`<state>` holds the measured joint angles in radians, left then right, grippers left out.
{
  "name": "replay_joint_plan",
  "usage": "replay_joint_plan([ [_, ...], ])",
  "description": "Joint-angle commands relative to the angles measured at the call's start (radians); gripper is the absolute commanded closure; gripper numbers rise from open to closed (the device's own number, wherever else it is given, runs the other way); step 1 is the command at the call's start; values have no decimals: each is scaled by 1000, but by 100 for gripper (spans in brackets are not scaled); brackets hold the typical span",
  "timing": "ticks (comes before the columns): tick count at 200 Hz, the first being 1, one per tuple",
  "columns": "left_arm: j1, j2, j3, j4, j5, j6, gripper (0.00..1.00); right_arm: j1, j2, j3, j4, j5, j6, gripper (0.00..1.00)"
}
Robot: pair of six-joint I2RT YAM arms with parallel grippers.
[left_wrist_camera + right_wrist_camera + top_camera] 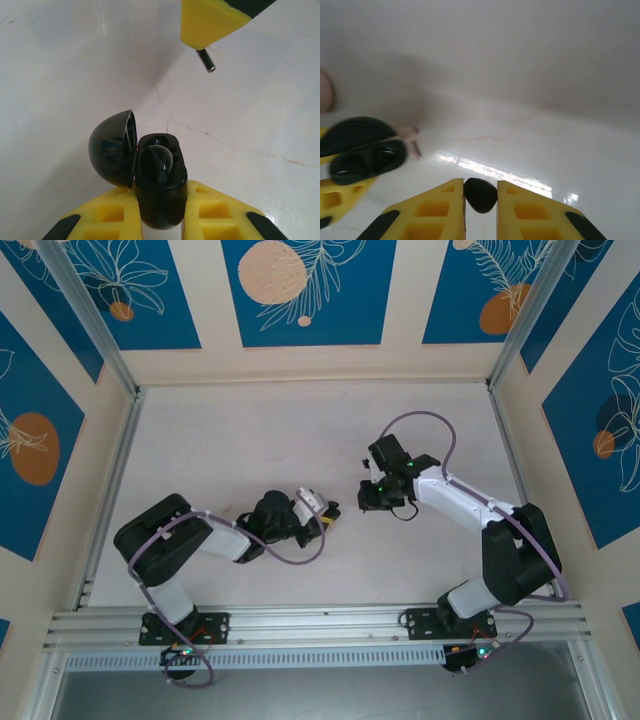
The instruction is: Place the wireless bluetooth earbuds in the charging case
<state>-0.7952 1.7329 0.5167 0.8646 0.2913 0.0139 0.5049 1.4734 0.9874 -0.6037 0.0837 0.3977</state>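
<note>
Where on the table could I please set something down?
The far half of the table, up to the back wall, is bare; so is the near strip along the rail. Mid-table is crowded: the left gripper holds the charging case beside the right gripper with its earbud.

The charging case (160, 205) looks glossy plastic, the table (250, 115) smooth, perhaps laminate.

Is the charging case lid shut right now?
No, the lid stands swung open beside the charging case, which the left gripper holds.
</note>
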Motion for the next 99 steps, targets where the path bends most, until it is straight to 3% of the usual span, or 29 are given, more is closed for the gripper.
replay_joint_plan([
  [1, -12, 25, 5, 119, 34, -44, 82, 35, -39, -31, 116, 20, 18, 81],
  [99, -13, 41, 1, 188, 22, -97, 83, 111, -60, -83, 300, -8, 43, 81],
])
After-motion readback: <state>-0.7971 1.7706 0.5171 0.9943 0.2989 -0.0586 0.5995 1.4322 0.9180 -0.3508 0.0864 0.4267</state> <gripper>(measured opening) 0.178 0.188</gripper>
